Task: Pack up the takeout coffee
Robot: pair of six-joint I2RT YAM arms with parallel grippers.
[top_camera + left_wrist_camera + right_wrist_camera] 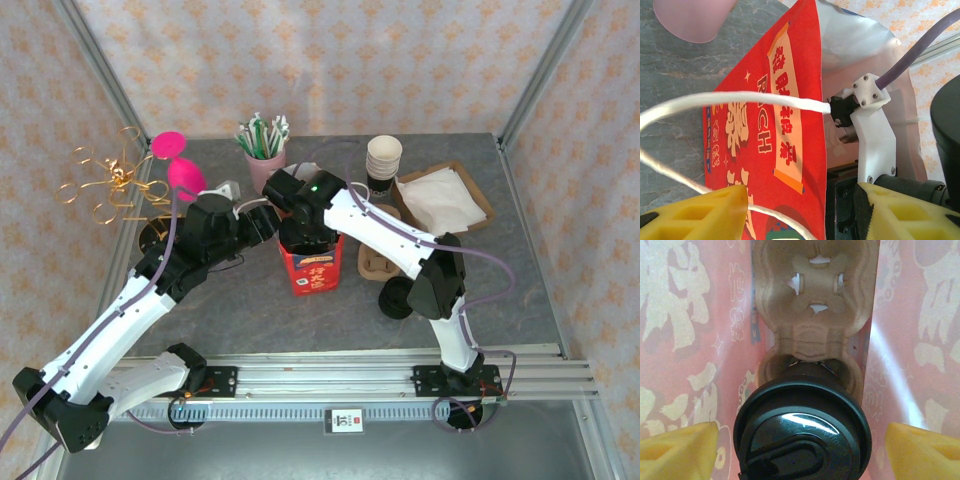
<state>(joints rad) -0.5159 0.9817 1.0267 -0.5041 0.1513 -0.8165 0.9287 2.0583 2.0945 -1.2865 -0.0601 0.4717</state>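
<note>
Far left on the grey table (250, 300), a gold wire stand (105, 185) curls beside two bright pink round shapes (168, 145). At the back, a pink cup (265, 168) bristles with straws (262, 133). Over on the right, a brown tray (430, 171) carries white napkins (440, 200). Patterned walls (330, 60) all round.

Robot lab test cell, aluminium frame (100, 62), floral backdrop panels (320, 60), mounting rail (340, 377), grey tabletop (250, 310).

Pink bag walls (685, 340) hem me in left and right; the lidded cup (802, 432) blocks lower centre; the carrier's (815, 340) upper-centre socket lies open.
</note>
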